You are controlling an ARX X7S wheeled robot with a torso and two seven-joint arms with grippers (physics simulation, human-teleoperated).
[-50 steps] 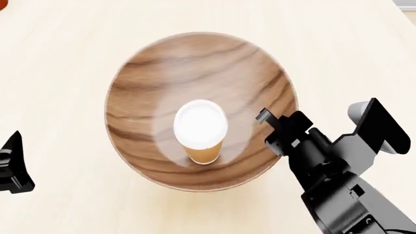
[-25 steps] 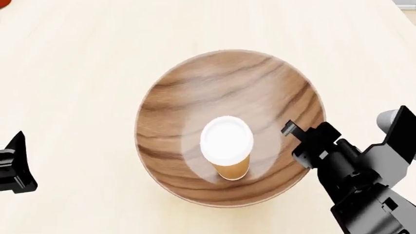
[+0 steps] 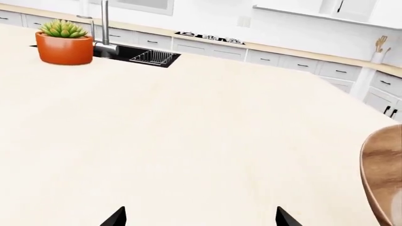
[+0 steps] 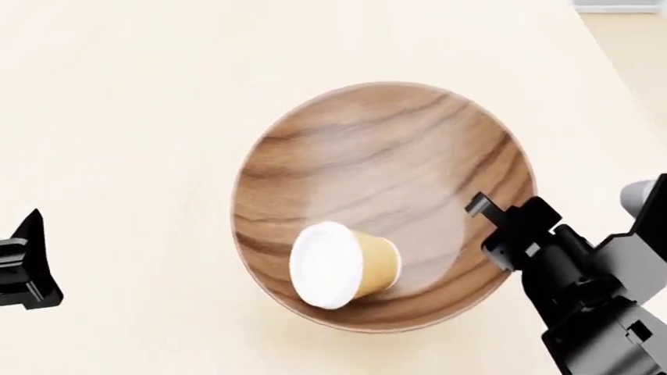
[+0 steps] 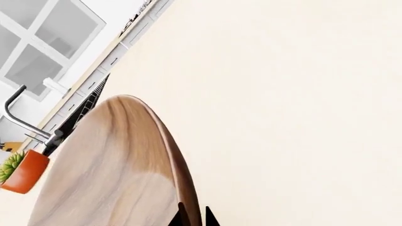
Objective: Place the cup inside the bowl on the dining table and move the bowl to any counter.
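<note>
The wooden bowl (image 4: 386, 180) sits over the pale dining table (image 4: 125, 117), tilted. The cup (image 4: 344, 269) lies on its side inside the bowl, at the near-left wall, white lid facing the camera. My right gripper (image 4: 498, 226) is shut on the bowl's right rim. In the right wrist view the rim (image 5: 182, 188) runs between the two dark fingertips of the right gripper (image 5: 191, 219). My left gripper (image 3: 201, 219) is open and holds nothing. It hangs over bare table left of the bowl (image 3: 384, 179). The left gripper (image 4: 26, 269) shows at the head view's left edge.
An orange pot with a green succulent (image 3: 63, 42) stands at the table's far end. Beyond it are a sink with faucet (image 3: 132, 54) and a tan counter (image 3: 314, 51) over white cabinets. The table's right edge (image 4: 599, 31) shows at the head view's upper right.
The cup, upright a moment ago, has toppled onto its side and slid to the bowl's near-left wall. The bowl has shifted right with the right gripper and now looks tilted.
</note>
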